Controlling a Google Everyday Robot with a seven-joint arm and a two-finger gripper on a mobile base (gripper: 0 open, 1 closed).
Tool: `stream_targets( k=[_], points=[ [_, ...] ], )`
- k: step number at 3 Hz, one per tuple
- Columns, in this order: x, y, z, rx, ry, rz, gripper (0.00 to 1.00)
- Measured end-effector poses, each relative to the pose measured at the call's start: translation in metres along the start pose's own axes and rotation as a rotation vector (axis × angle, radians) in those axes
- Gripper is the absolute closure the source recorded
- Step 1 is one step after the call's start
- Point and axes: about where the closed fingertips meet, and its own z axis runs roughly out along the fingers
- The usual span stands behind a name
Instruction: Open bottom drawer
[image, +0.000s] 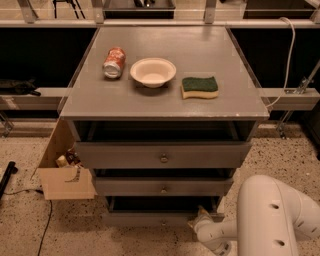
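Speckled terrazzo floor (285, 165); grey cabinet (165, 102) centre; open cardboard box (67, 182) at its left; dark recesses (40, 55) behind.

bottom drawer (140, 219): grey, narrowest, lowest of three, knob (163, 222) centred | end effector (202, 218): at its right end

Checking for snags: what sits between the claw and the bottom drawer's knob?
Nothing: in the camera view the claw sits at the right end of the bottom drawer, and only bare grey front runs to its knob.

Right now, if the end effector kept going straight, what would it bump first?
Nothing in view: the end effector sits low by the bottom drawer's right end, moving back from the cabinet and pulling it open.
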Motion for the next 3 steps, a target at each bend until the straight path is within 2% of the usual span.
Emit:
stream_targets(
  k=[3],
  points=[
    [0.0036, 0.0059, -0.0089, -0.006, 0.002, 0.006, 1.00]
  ],
)
